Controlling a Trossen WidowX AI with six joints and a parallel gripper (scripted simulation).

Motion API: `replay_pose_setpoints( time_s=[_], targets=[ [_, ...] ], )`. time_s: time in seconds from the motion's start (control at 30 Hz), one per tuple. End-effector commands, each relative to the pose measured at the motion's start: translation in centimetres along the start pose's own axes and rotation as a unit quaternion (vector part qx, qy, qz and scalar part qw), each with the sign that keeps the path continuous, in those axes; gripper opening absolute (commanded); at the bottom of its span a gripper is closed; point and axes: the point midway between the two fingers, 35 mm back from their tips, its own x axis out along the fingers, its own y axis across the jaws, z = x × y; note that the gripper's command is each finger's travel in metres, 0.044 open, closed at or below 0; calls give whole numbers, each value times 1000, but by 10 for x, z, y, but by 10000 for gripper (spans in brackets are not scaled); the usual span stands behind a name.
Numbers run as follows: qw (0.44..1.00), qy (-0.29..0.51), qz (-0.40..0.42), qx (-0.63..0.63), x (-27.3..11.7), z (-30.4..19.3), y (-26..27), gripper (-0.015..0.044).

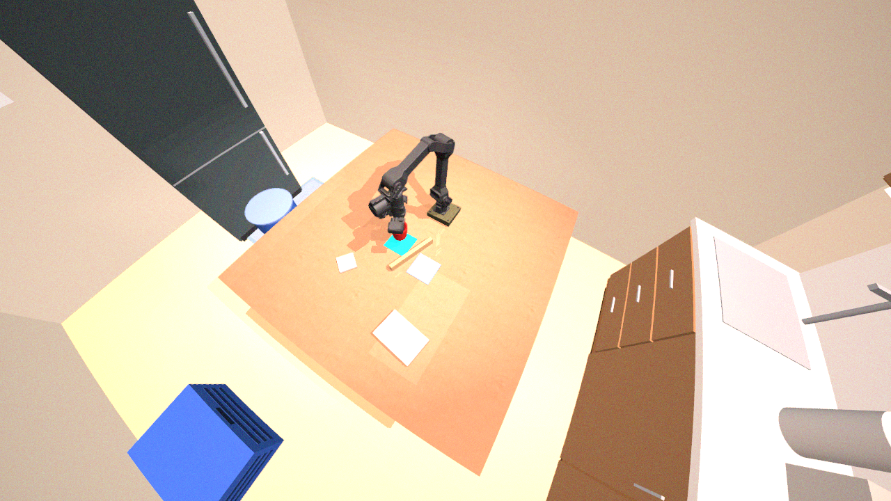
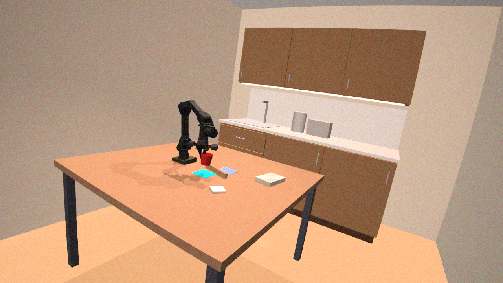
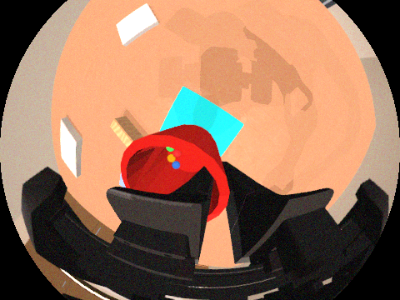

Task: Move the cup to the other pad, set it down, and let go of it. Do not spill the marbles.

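My gripper [image 2: 202, 154] [image 3: 217, 165] is shut on the wall of the red cup [image 1: 401, 232] [image 2: 206, 159] [image 3: 196, 135]. The cup hangs in the air, roughly upright, over or close to the cyan pad [image 1: 399, 246] [image 2: 204, 173] [image 3: 208, 110]. In the wrist view a green marble [image 3: 170, 148], an orange marble [image 3: 171, 158], a blue marble [image 3: 176, 165] and a red marble [image 3: 177, 153] lie inside the cup. The pale lavender pad [image 1: 424, 268] [image 2: 228, 171] lies beyond the wooden bar, mostly hidden by the cup in the wrist view.
The low wooden bar [image 1: 409, 254] [image 2: 217, 171] [image 3: 127, 131] lies between the two pads. A small white block [image 1: 346, 262] [image 2: 217, 189] [image 3: 137, 25] lies near the cyan pad. A larger white block [image 1: 400, 337] [image 2: 270, 178] [image 3: 71, 147] lies beyond the lavender pad.
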Motion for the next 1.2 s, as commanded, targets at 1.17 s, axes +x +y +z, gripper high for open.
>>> replay_pose_setpoints(
  time_s=[1.17],
  targets=[
    [1000, -1, -3, -2, 50, 2, -3, 0]
  ],
)
